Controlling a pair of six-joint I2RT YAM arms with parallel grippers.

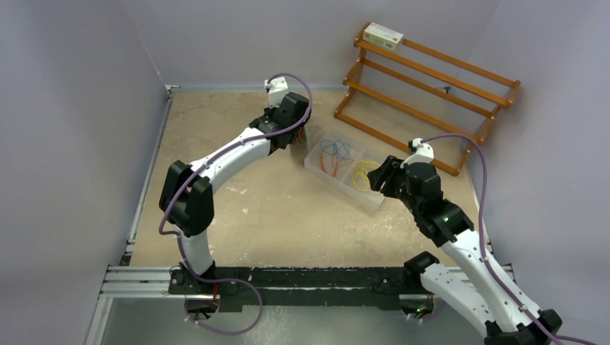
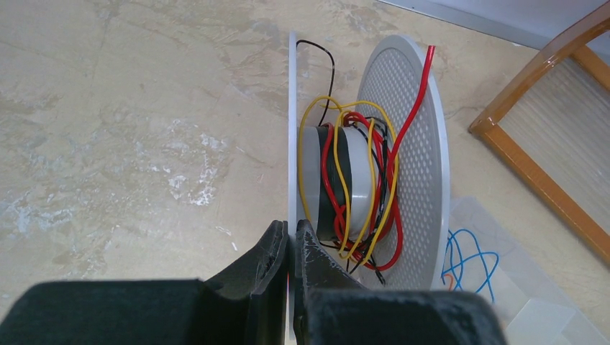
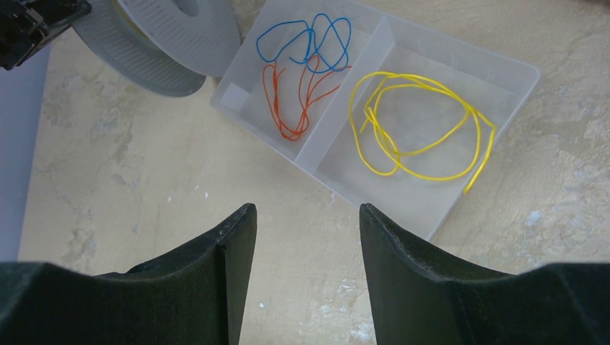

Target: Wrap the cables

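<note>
A grey spool [image 2: 417, 144] stands on edge on the table, with yellow cables [image 2: 372, 180], red wire and black wire looped loosely round its hub. My left gripper [image 2: 291, 228] is shut on the spool's thin near flange [image 2: 293, 108]. More of the yellow cables [image 3: 372, 115] lie in a loose coil in the right compartment of a clear tray [image 3: 503, 79]. My right gripper [image 3: 306, 208] hangs open over bare table just short of the tray, with nothing between its fingers. In the top view the left gripper [image 1: 295, 138] is left of the tray [image 1: 316, 162] and the right gripper [image 1: 375, 178] is at its near right end.
Thin blue wire [image 3: 309, 39] and orange wire [image 3: 295, 108] lie in the tray's left compartment. A wooden rack [image 1: 424, 93] stands at the back right with a small box [image 1: 383, 34] on its top rail. Grey walls close in the table.
</note>
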